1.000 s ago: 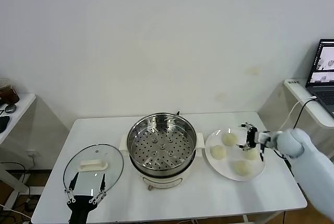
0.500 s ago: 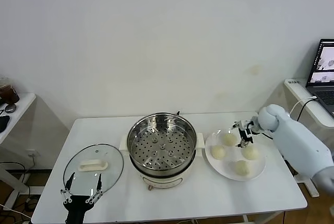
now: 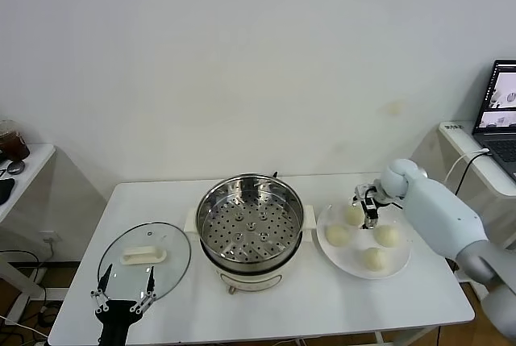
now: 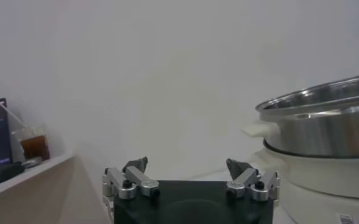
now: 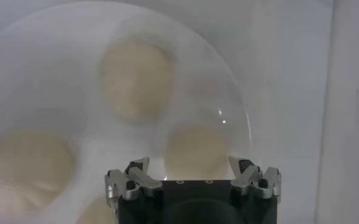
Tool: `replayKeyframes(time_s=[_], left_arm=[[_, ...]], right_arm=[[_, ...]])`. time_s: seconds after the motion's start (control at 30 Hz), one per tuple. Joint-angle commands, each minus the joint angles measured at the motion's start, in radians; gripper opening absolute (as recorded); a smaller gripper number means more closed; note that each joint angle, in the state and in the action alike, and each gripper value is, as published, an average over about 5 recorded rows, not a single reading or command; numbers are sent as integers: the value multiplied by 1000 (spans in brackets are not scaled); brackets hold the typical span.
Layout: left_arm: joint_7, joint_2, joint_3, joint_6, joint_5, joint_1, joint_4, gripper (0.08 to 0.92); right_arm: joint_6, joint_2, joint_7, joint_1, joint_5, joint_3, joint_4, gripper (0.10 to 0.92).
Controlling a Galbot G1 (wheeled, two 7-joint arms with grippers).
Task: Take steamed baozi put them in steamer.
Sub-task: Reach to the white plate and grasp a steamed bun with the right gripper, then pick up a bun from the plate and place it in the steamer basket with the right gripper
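1. 4 steamed baozi (image 3: 355, 215) lay on 1 flat white plate (image 3: 401, 267) at the lower right of the head view, just beside the steamer; none was in the steamer.
2. 1 steamer (image 3: 251, 218) stood at the lower centre of the head view on the white table (image 3: 322, 306), its perforated tray bare.
3. 1 glass lid (image 3: 145, 260) with a white handle lay flat at the lower left of the head view, apart from the steamer.
4. 2 grippers were visible. The right gripper (image 3: 365, 203) sat over the far edge of the plate, just above the rearmost bun, its fingers spread wide and holding nothing.
5. The left gripper (image 3: 123, 296) waited at the lower left edge of the head view, at the near rim of the lid, with its fingers also spread wide and bare.
6. 1 laptop (image 3: 501, 112) was cut off by the right edge of the head view.
7. In the right wrist view the buns and plate were blurred; 1 bun was partly hidden behind the gripper body and another was cut off at the left edge.
8. In the left wrist view the steamer (image 4: 325, 131) was cut off at the right edge, and its inside was hidden.
9. Whether the right gripper touched the rearmost bun could not be told.
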Motion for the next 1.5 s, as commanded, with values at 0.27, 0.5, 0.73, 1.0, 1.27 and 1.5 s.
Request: replayKeyframes(time_s=[0.27, 0.5, 0.73, 1.0, 1.27, 1.5], left_arm=[[0, -1, -2, -2, 1, 4, -4, 823], [1, 0, -6, -2, 0, 6, -5, 823], [2, -1, -7, -1, 1, 8, -8, 823], [2, 2, -11, 0, -1, 12, -16, 823], [4, 17, -4, 1, -6, 3, -18, 823], [7, 34, 6, 3, -15, -15, -20, 823]], right_arm=[[-9, 76, 11, 34, -59, -1, -90, 697], [-17, 68, -7, 30, -60, -11, -83, 614], [-19, 54, -26, 27, -47, -19, -66, 475], [-30, -8, -34, 42, 36, -53, 19, 440], [-36, -170, -64, 178, 280, -174, 231, 449], [0, -238, -79, 447, 541, -392, 420, 450]])
